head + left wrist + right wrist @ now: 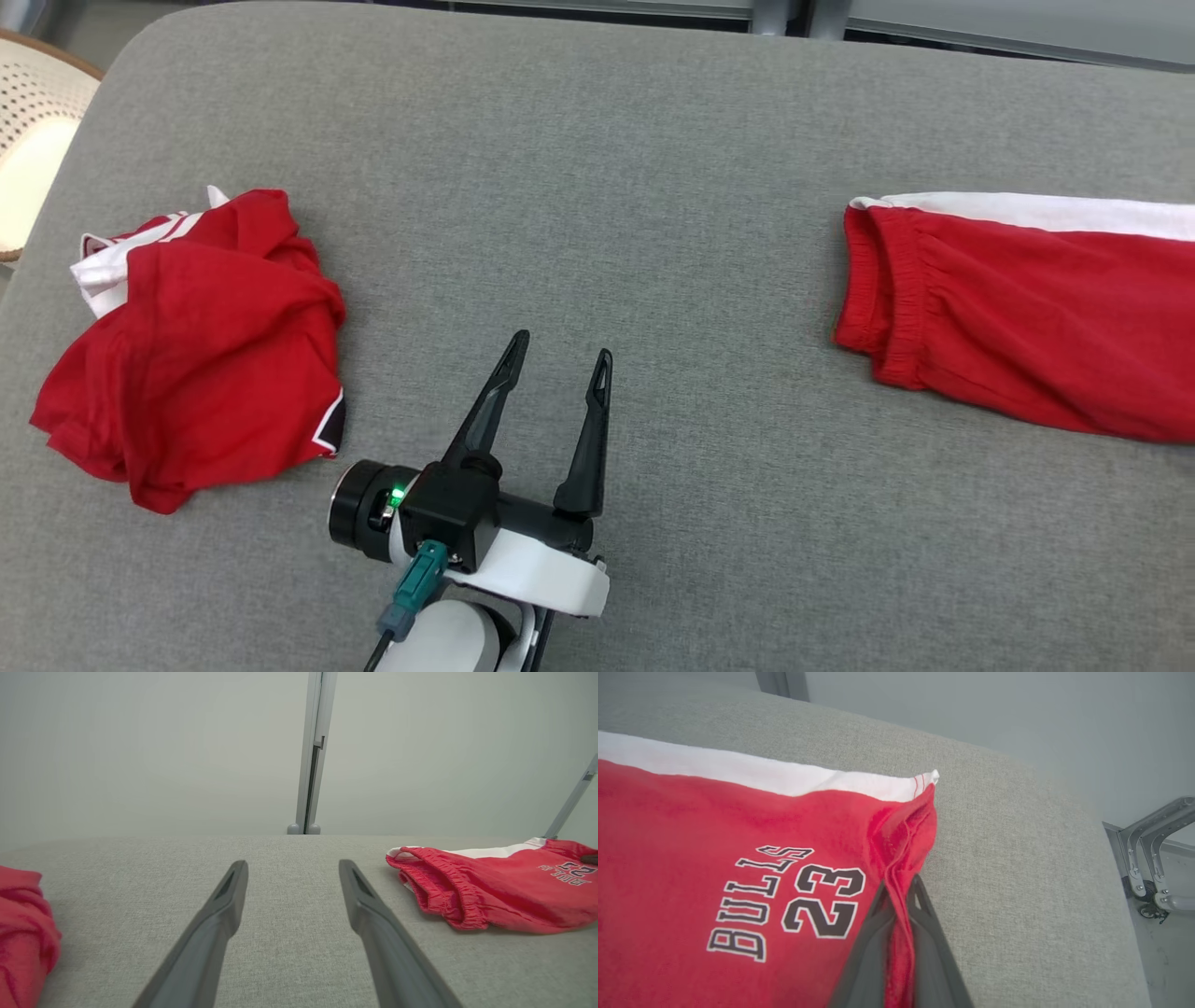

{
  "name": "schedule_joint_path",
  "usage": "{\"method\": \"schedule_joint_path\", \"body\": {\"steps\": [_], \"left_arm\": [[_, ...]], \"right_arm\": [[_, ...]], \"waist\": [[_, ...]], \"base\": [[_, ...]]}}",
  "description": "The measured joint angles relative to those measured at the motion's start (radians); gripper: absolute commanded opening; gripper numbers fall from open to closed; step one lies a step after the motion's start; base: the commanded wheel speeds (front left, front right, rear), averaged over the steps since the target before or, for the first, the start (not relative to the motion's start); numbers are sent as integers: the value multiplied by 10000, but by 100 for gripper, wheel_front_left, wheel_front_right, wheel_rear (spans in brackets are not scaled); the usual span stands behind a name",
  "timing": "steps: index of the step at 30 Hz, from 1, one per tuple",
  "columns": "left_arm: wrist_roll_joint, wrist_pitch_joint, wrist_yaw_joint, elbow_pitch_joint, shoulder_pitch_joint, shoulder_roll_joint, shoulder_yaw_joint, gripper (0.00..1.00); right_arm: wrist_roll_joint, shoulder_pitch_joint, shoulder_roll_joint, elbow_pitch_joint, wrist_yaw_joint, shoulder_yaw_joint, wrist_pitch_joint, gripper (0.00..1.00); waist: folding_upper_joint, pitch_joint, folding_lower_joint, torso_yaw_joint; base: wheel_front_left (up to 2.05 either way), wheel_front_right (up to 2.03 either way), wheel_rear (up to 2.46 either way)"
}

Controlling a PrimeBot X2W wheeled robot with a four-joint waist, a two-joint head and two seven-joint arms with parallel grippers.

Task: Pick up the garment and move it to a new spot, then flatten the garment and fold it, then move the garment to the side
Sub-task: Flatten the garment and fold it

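Grey woven upholstery point(653, 187) covers the broad padded surface on which everything lies. In the head view my left claw point(561, 347) is over bare fabric near the middle, with its two dark fingers spread wide and nothing between them. The left wrist view shows the same left claw point(293, 865) pointing across the surface toward its far edge, where an upright metal post point(313, 751) stands against a pale wall. The task's thing, a pair of red shorts point(1027, 317), lies flat on my right-hand part of the surface, well apart from the left claw. Its gathered waistband point(887, 299) faces the middle, and a white stripe point(1027, 210) runs along its far edge. In the right wrist view my right claw point(900, 891) is pinched together on a raised fold at the corner of the red shorts point(691, 835), and red cloth is squeezed between its fingers point(868, 947). Just beside that fold is the black-and-white print "BULLS 23" point(789, 900), and the white stripe point(738, 767) ends at the corner beyond it. A metal bracket point(1153, 849) shows past the surface's edge. A crumpled red-and-white garment point(196, 345) is heaped on my left-hand part of the surface, near the left claw but apart from it. A pale perforated basket point(37, 121) stands beyond that corner.
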Motion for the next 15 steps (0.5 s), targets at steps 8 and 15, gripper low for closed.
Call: {"method": "schedule_joint_path", "body": {"steps": [8,15], "left_arm": [[10,0,-267,291,80,0,96,100],[19,0,-374,454,278,0,77,100]], "right_arm": [[-1860,-1222,606,-90,0,663,-259,0],[-2740,-1727,1492,-602,0,1041,-6,0]], "waist": [[0,-428,0,-617],[0,-966,0,-663]], "base": [[0,0,0],[0,0,0]]}}
